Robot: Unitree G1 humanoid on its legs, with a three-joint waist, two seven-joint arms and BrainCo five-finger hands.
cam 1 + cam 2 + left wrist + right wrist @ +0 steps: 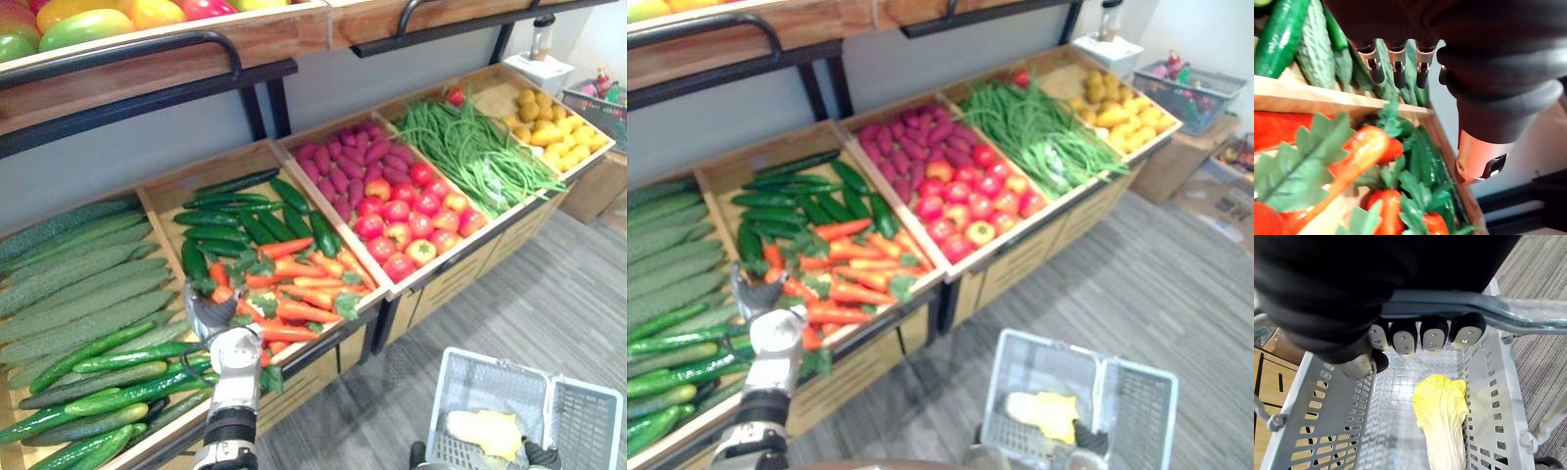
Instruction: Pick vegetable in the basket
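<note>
My left hand (210, 315) hovers open over the carrot crate (345, 315), close to its left divider, with nothing in it. In the left wrist view its fingers (1398, 68) point over the bitter gourds and its thumb (1480, 155) stands apart at the right, by the crate's wooden edge. My right hand (1420, 335) is shut on the metal handle (1513, 316) of the grey plastic basket (578, 421), which hangs low at the right above the floor. A pale yellow cabbage (1442, 421) lies inside the basket.
The sloping wooden stand holds bitter gourds (69, 284), cucumbers (108, 377), dark cucumbers (235, 211), purple sweet potatoes (343, 162), tomatoes (411, 220), green beans (470, 147) and yellow produce (558, 132). A shelf of mangoes (88, 24) overhangs above. Grey floor (549, 294) lies at the right.
</note>
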